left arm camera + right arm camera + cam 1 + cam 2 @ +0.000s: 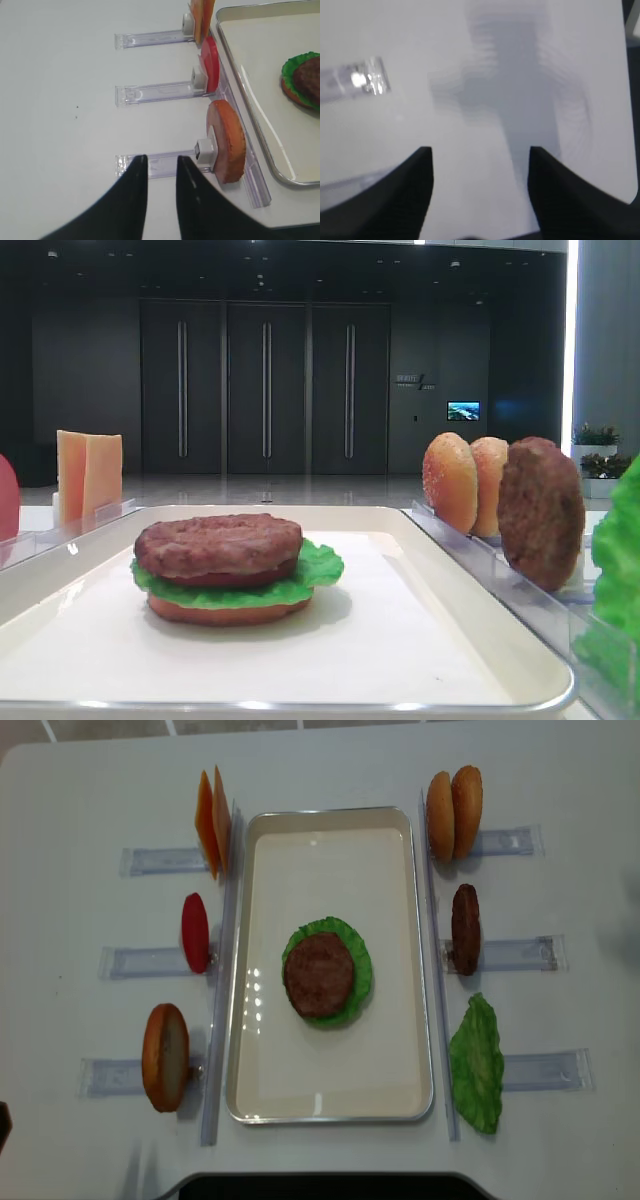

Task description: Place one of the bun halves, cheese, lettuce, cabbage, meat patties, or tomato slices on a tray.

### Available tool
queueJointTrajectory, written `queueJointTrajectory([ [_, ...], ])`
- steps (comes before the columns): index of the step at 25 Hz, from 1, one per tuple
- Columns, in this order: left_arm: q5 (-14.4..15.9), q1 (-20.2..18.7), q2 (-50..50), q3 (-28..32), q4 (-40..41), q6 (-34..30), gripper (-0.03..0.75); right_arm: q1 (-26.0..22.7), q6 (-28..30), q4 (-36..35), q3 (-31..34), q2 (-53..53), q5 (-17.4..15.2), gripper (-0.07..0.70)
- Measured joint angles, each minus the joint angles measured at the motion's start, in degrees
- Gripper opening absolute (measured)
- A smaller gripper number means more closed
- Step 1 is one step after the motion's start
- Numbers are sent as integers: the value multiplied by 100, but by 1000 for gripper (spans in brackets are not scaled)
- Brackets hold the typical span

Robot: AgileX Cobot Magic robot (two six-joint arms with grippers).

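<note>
On the cream tray a meat patty lies on a lettuce leaf over a bun half. Upright in racks to its left are cheese, a tomato slice and a bun half. The racks on the right hold two bun halves, a patty and lettuce. My left gripper hovers narrowly open and empty beside the near-left bun half. My right gripper is partly open over bare table, holding nothing.
Clear plastic racks stick out from both long sides of the tray. One rack end shows left of my right gripper. The white table's corner is near it. A dark strip borders the front edge.
</note>
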State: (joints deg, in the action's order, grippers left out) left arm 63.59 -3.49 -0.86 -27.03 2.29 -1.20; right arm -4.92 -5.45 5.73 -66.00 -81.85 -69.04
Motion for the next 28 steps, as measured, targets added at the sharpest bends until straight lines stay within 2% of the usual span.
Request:
queueJointTrajectory([
  [2, 0, 0, 0, 0, 0, 0, 150, -5, 96, -141, 875, 836, 2, 401],
  [5, 0, 0, 0, 0, 0, 0, 149, -11, 121, -373, 1803, 1948, -22, 401],
  [11, 0, 0, 0, 0, 0, -5, 149, -11, 173, -688, 2916, 4324, -9, 401],
  [14, 0, 0, 0, 0, 0, -5, 149, -11, 440, -693, 3368, 5254, -4, 401],
  [19, 0, 0, 0, 0, 0, -5, 149, -11, 831, -961, 3667, 6716, 288, 401],
  [24, 0, 0, 0, 0, 0, -5, 149, -11, 974, -1048, 3696, 7870, 364, 385],
  [28, 0, 0, 0, 0, 0, -5, 149, -11, 980, -1048, 3696, 8206, 371, 370],
])
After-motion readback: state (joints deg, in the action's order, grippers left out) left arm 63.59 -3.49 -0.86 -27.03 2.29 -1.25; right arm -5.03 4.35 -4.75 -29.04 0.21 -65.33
